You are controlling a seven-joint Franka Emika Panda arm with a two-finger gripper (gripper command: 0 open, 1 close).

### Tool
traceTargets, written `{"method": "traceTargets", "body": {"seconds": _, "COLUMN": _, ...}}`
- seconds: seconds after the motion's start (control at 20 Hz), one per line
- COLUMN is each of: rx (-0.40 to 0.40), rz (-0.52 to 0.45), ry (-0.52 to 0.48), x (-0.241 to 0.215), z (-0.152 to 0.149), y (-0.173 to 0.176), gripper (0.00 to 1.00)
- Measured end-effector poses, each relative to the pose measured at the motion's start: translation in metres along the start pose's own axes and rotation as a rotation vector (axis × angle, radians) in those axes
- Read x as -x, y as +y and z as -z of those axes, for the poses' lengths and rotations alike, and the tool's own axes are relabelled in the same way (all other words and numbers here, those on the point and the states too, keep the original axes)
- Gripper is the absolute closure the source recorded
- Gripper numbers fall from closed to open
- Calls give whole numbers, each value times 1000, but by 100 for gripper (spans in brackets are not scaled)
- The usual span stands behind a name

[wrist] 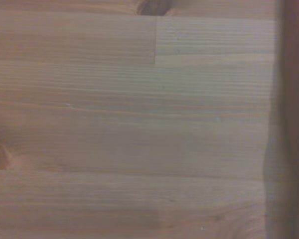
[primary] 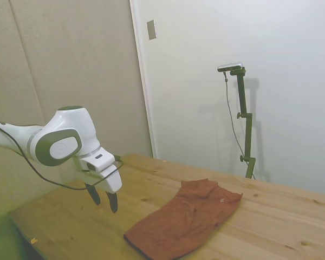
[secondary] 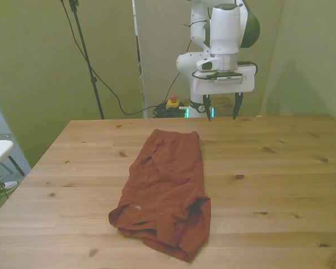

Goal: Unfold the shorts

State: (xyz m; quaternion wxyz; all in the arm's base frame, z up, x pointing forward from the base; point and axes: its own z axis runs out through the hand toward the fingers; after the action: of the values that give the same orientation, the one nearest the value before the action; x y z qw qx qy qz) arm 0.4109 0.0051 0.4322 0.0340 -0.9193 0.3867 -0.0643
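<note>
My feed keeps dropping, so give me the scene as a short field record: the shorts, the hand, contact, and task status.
shorts: rust-brown shorts lying folded lengthwise on the wooden table, narrow end toward the table's far edge
hand: hand open, fingers pointing down, above the table near its far edge
contact: none; the hand is apart from the shorts, off the front view's right of their far end
wrist view: mostly bare wood, dark strip at one edge
task status: shorts not yet unfolded

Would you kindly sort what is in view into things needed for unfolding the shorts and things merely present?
For the job:
- the shorts, lying folded
- the pincer, open, above the table

Merely present:
- the wooden table
- wall plate
</note>
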Motion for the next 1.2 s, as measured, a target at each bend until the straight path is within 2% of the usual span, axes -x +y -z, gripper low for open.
{"method": "traceTargets", "body": {"seconds": 0.15, "rx": 13, "rz": -22, "ry": -4, "x": -3, "z": -3, "y": 5, "gripper": 0}}
{"method": "traceTargets", "body": {"seconds": 0.3, "rx": 13, "rz": -89, "ry": 19, "x": -31, "z": 4, "y": 30, "gripper": 0}}
{"method": "traceTargets", "body": {"seconds": 0.55, "rx": -18, "rz": -158, "ry": 33, "x": -101, "z": 21, "y": 101, "gripper": 0}}
{"method": "traceTargets", "body": {"seconds": 0.85, "rx": -30, "rz": -261, "ry": 3, "x": -159, "z": 11, "y": 193, "gripper": 0}}
{"method": "traceTargets", "body": {"seconds": 1.0, "rx": -108, "rz": -317, "ry": -54, "x": -181, "z": 2, "y": 237, "gripper": 0}}
{"method": "traceTargets", "body": {"seconds": 1.2, "rx": -284, "rz": -358, "ry": -198, "x": -213, "z": -6, "y": 263, "gripper": 0}}
